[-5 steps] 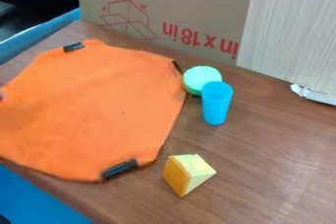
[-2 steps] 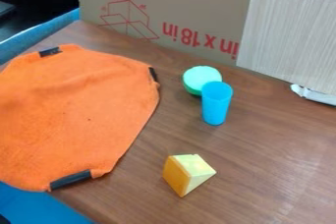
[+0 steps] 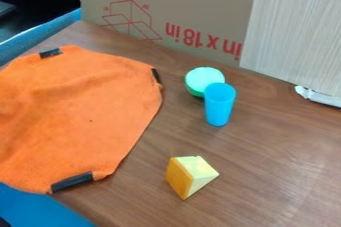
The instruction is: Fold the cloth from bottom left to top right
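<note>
Orange cloth [image 3: 83, 111] farther left, apart from blue cup [image 3: 219, 105] (yellow wedge [image 3: 188, 175] too)

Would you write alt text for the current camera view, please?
An orange cloth with black strips at its edge lies unfolded on a brown wooden table; to its right are a green round object, blue cup and yellow wedge.

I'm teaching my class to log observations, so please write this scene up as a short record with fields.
Cloth: orange cloth, spread out, unfolded, cut off by the view's left edge
Cloth trim: black strips at upper left, right and bottom
Surface: brown wood-grain table
Upright item: blue cup, partly in front of a green round object
Nearest the viewer: yellow-and-orange wedge, right of the cloth
Backdrop: cardboard with red print
</note>
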